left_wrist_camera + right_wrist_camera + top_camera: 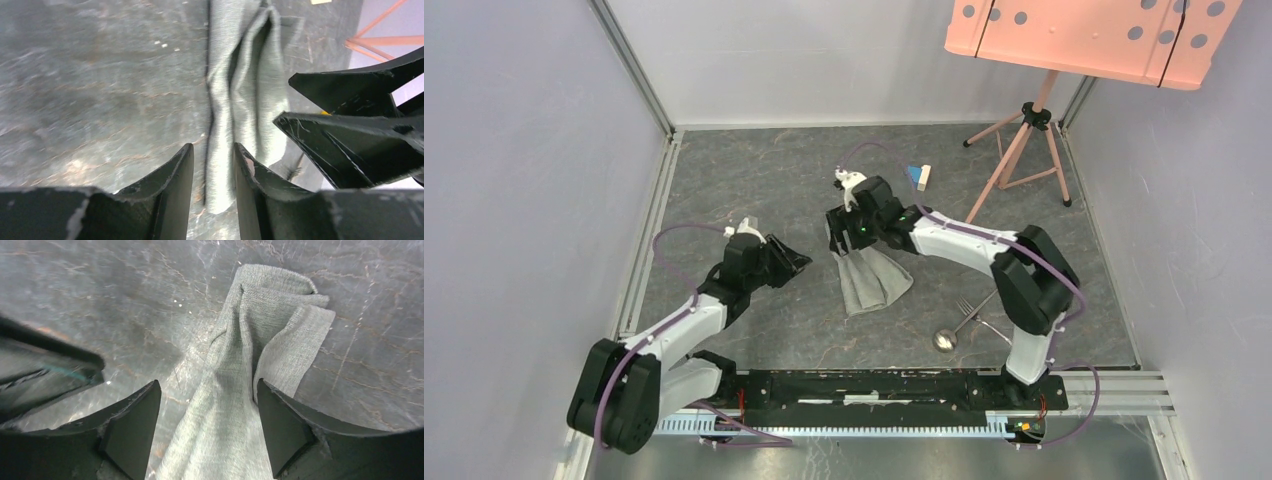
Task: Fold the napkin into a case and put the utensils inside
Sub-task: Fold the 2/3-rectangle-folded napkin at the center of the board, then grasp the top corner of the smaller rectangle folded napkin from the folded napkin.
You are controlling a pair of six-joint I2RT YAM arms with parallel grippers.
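Right end effector [207, 385] astride napkin [270, 315], jaws apart

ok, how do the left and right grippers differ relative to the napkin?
Jaws: the left gripper stands narrower, the right gripper wide. Position: the right gripper straddles the far end of the napkin; the left gripper sits off to its side, not touching. Both are open and hold nothing.

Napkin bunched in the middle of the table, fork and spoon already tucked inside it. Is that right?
No. The napkin is bunched in the middle of the table, but the fork and spoon are not inside it: they lie on the table to its right, apart from it. The top view shows this.
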